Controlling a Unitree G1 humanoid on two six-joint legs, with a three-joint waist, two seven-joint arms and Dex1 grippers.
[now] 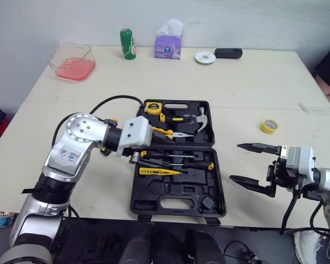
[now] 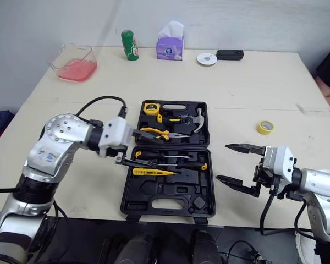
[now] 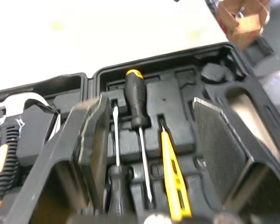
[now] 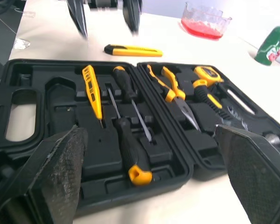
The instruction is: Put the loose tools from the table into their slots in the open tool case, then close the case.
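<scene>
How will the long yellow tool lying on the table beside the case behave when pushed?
The yellow tool lies flat and looks flat-sided, so it probably slides rather than rolls. It seems stiff and light. Its smooth shell may slip in a grip.

The worktop (image 1: 253,82) carries 1 open case (image 1: 179,206). In its slots lie 2 screwdrivers (image 4: 124,84), 1 yellow tester (image 1: 160,171), 1 pliers (image 1: 170,132), 1 tape measure (image 1: 153,107) and 1 hammer (image 1: 201,120). 1 yellow knife (image 4: 133,50) lies loose beside the case. Elsewhere stand 1 green can (image 1: 127,44), 1 tissue box (image 1: 168,47), 1 bowl (image 1: 89,52), 1 yellow tape roll (image 1: 269,126), 1 white disc (image 1: 205,57) and 1 black device (image 1: 227,53).
</scene>
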